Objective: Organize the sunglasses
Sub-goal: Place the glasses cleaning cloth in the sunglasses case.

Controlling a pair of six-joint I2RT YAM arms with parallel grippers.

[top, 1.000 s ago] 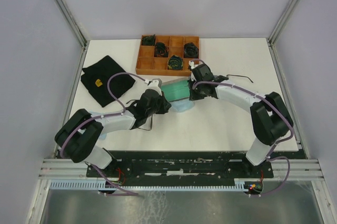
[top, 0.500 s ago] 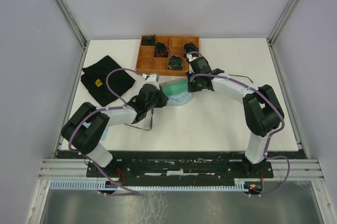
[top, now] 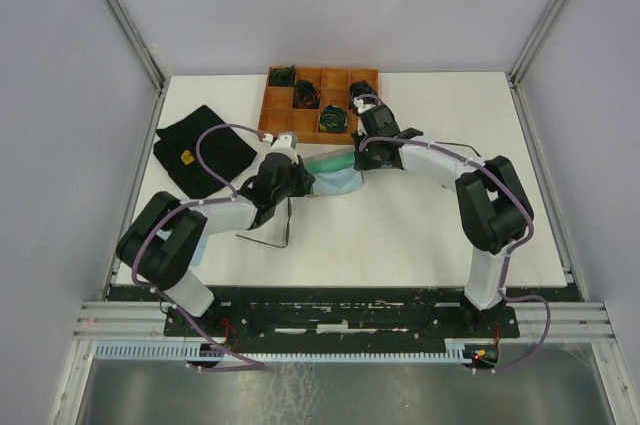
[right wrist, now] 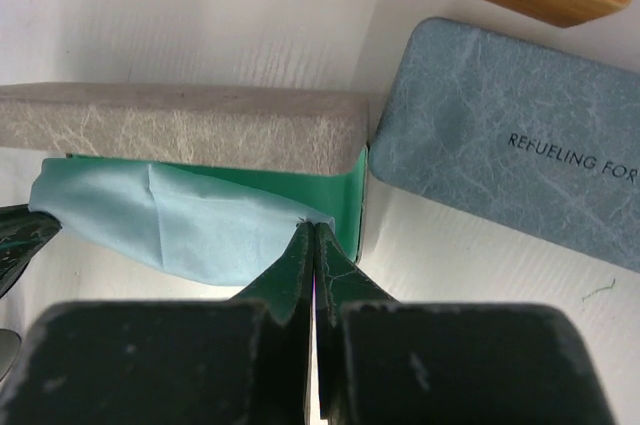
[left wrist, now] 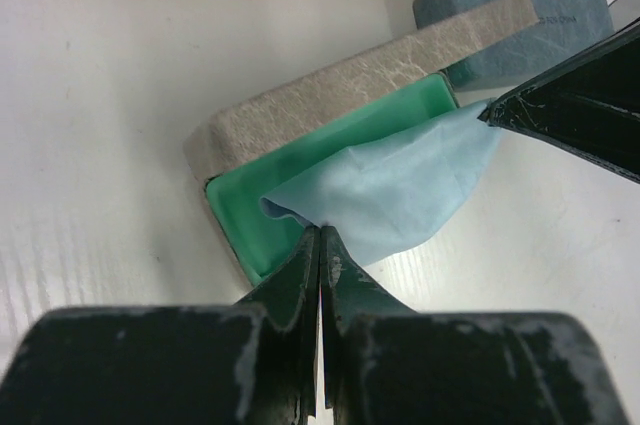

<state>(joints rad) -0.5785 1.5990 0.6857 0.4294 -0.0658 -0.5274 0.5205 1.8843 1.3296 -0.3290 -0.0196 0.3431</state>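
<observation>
One pair of sunglasses (top: 288, 229) lies on the worktop (top: 400, 235), just on the near side of the left end effector (left wrist: 320, 237); its front seems to run front to back; the left arm is nearer; that end effector is closed on a corner of the blue cloth (left wrist: 395, 185) over the open grey case (left wrist: 340, 95); the right end effector (right wrist: 313, 231) pinches the other end; both have moved back since a second ago.
</observation>
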